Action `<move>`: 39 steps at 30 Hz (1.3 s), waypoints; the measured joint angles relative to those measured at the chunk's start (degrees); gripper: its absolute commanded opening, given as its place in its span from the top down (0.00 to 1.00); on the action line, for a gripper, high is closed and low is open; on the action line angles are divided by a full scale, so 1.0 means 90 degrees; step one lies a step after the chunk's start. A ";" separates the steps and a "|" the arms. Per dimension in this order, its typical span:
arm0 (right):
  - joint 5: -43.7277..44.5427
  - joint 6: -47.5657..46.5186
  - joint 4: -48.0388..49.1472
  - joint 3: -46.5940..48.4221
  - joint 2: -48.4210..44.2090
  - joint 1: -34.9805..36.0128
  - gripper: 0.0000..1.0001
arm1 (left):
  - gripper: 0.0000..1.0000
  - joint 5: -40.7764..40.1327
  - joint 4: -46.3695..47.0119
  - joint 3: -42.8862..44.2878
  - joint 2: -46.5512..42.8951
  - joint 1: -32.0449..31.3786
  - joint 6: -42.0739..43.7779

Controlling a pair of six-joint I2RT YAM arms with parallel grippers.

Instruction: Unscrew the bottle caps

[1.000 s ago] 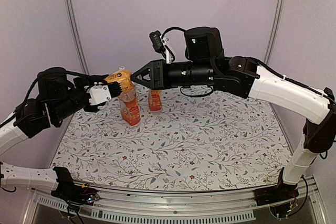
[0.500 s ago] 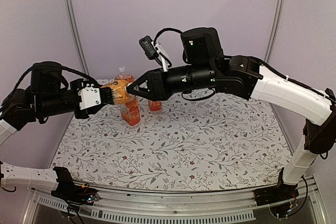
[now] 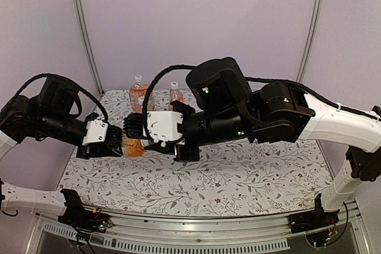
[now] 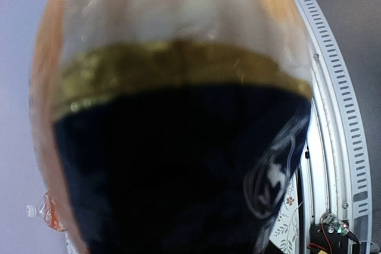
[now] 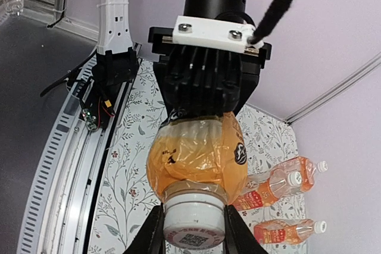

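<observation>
My left gripper (image 3: 114, 140) is shut on the body of a dark-labelled orange-drink bottle (image 3: 134, 147) and holds it sideways above the table's left side. The bottle (image 4: 178, 147) fills the left wrist view and hides that gripper's fingers. In the right wrist view the bottle (image 5: 199, 153) points at the camera, with the left gripper (image 5: 205, 87) behind it. My right gripper (image 5: 194, 235) is shut on its white cap (image 5: 194, 221), one black finger (image 5: 152, 236) on each side. In the top view the right gripper (image 3: 138, 127) meets the bottle's neck.
Three red-labelled bottles (image 3: 138, 90) (image 3: 174, 93) with white caps stand at the back of the floral table (image 3: 238, 171). They also show in the right wrist view (image 5: 277, 185) (image 5: 286, 230). The aluminium rail (image 3: 196, 230) runs along the near edge.
Both arms have come down and toward the near left with the bottle. The right gripper, shut on the cap before, still grips it.
</observation>
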 measured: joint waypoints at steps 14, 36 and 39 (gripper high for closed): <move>0.1309 -0.0894 0.0508 -0.0379 -0.0051 0.0124 0.01 | 0.78 -0.0165 0.0544 -0.0109 -0.0151 -0.0012 -0.0070; -0.1076 0.6895 0.1406 -0.0374 -0.0053 -0.1491 0.43 | 0.74 -0.2735 0.3133 -0.1095 -0.0359 -0.0012 0.0619; -0.1263 0.7189 0.1455 -0.0284 0.0102 -0.1491 0.71 | 0.74 -0.2756 0.3155 -0.1132 -0.0359 -0.0015 0.0641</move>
